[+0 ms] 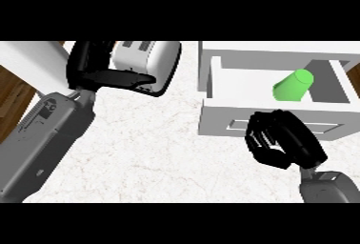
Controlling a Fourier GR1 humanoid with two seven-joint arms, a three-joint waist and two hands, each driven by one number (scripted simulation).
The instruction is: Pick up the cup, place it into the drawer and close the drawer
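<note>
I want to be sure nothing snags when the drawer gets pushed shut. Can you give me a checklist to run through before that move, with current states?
1. Cup inside the drawer: ok, it stands upside down within the walls.
2. Right hand free of the cup: ok.
3. Right hand at the drawer front: ok, fingers curled, touching cannot tell.
4. Cup below drawer rim: cannot tell.
5. Left hand away from drawer: ok, it is by the toaster.
</note>
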